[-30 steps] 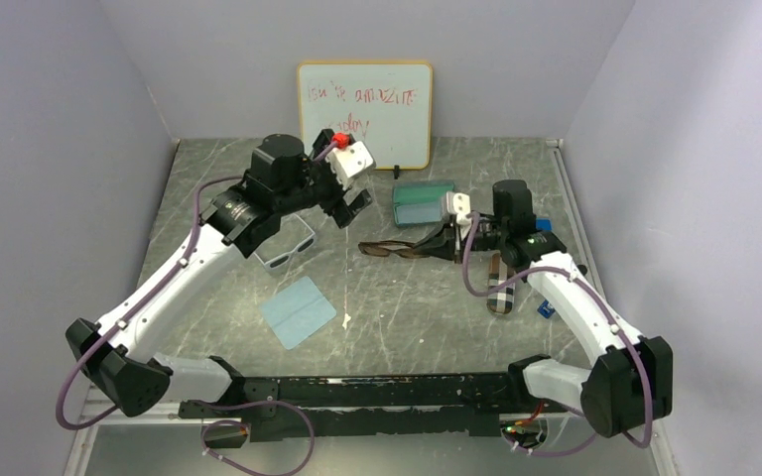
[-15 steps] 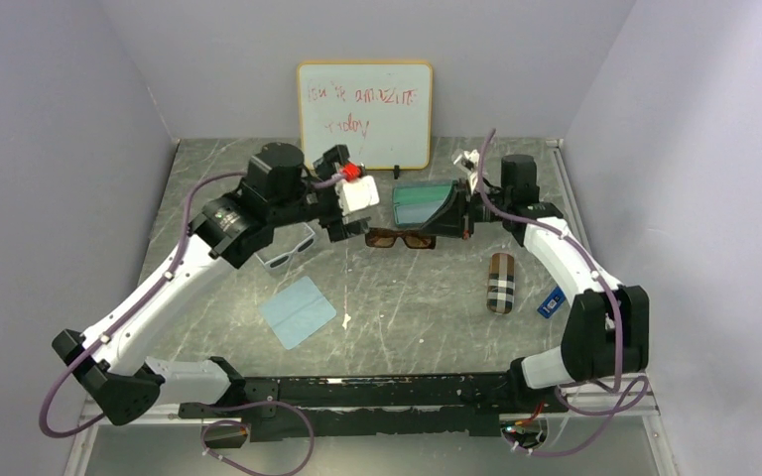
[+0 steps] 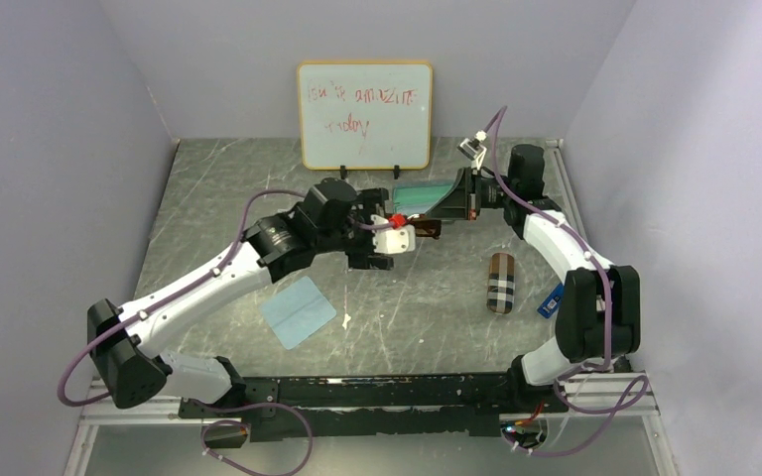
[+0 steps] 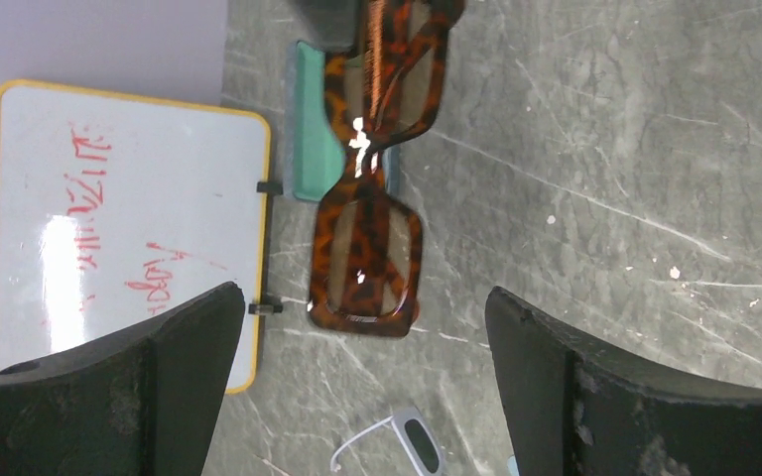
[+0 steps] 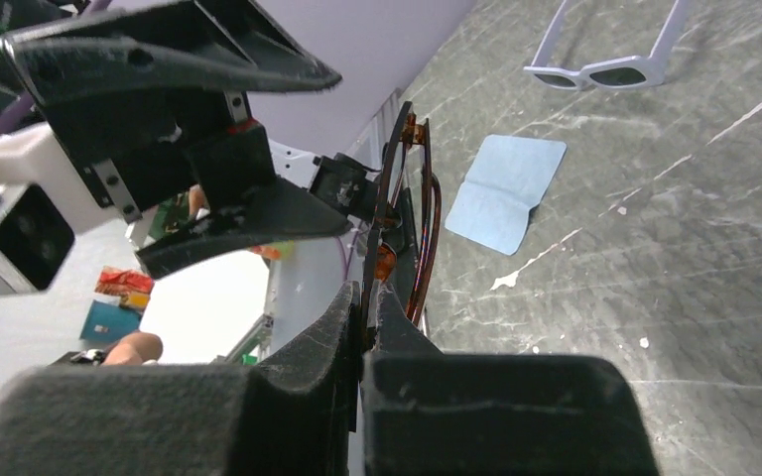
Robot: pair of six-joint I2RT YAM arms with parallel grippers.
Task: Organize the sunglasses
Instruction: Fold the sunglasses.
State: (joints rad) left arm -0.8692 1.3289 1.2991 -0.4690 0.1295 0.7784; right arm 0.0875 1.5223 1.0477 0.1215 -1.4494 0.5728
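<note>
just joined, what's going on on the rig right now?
The right tool is shut on one end of the brown sunglasses, holding them off the table by the teal case. The left tool is open and pointed at their free end, apparently not touching. The white sunglasses, blue cloth and plaid case lie on the table.

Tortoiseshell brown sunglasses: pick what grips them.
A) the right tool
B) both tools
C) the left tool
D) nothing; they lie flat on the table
A: the right tool is shut on the frame of the tortoiseshell brown sunglasses, holding them off the table, while the left tool stands wide open, gripping nothing.
</note>
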